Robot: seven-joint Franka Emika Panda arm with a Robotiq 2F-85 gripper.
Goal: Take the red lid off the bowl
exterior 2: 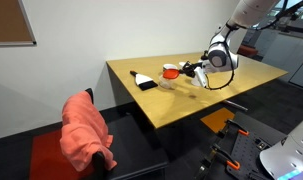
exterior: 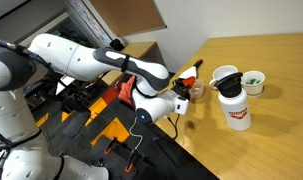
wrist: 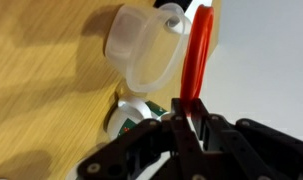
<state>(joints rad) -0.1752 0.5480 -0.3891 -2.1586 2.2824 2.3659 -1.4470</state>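
**A:** End effector state?

**B:** The end effector (wrist: 189, 122) is clenched on the red lid (wrist: 198, 60). The fingers pinch the rim from both faces, with the jaws nearly together. In the wrist view the lid stands edge-on, a thin red strip running straight out from the fingertips.

**A:** So the long axis runs along the fingers?

**B:** Yes. The disc's plane lines up with the approach direction, and its flat faces point left and right.

**A:** And the bowl?

**B:** In the wrist view the bowl (wrist: 141, 48) lies left of the lid and farther out than the fingertips. It sits on the worktop (wrist: 41, 100), upright, with its mouth facing up. Its rim meets the far end of the red strip in that picture. I cannot tell whether that is contact or just overlap.

**A:** Do the exterior views settle it?

**B:** Only partly. In an exterior view the lid (exterior: 188, 77) shows as a red patch at the fingertips, with the bowl (exterior: 197, 92) just beside and below it. It is too small there to resolve a gap.

**A:** What else is nearby?

**B:** A white mug (wrist: 129, 122) stands near the fingers, on the left.

**A:** Judgement on progress?

**B:** The lid looks unseated, so the task is mostly done. The next move turns on drawing the lid to the right, away from the bowl's mouth. The risk is that the far edge catches the rim and drags the light bowl along.
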